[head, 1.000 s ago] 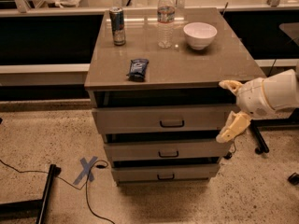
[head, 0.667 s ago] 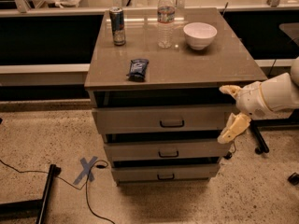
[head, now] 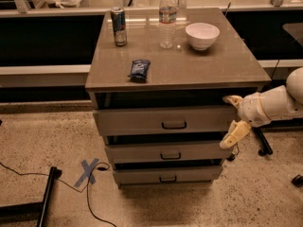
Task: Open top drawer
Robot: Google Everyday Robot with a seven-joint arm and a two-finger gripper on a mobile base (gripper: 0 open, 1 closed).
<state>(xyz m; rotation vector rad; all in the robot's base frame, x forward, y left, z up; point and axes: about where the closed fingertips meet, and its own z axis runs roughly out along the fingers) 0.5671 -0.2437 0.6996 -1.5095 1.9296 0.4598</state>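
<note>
The top drawer (head: 142, 121) is the widest grey-beige front under the cabinet top, with a small dark loop handle (head: 174, 125) at its centre. A dark gap shows above it. My gripper (head: 233, 117) is at the drawer's right end, to the right of the handle. It is open, with one cream finger (head: 232, 100) near the drawer's top right corner and the other (head: 235, 134) below the front's lower edge. It holds nothing. The white forearm (head: 277, 104) reaches in from the right.
Two narrower drawers (head: 165, 152) (head: 165, 175) sit below. On the cabinet top (head: 222, 65) stand a can (head: 118, 26), a water bottle (head: 167, 19), a white bowl (head: 202, 35) and a snack packet (head: 139, 69). A blue tape cross (head: 87, 171), a cable and a chair's castors (head: 263, 150) are on the floor.
My gripper has sunk slightly at the drawer's right end, its upper finger now lower. The drawers have not moved.
</note>
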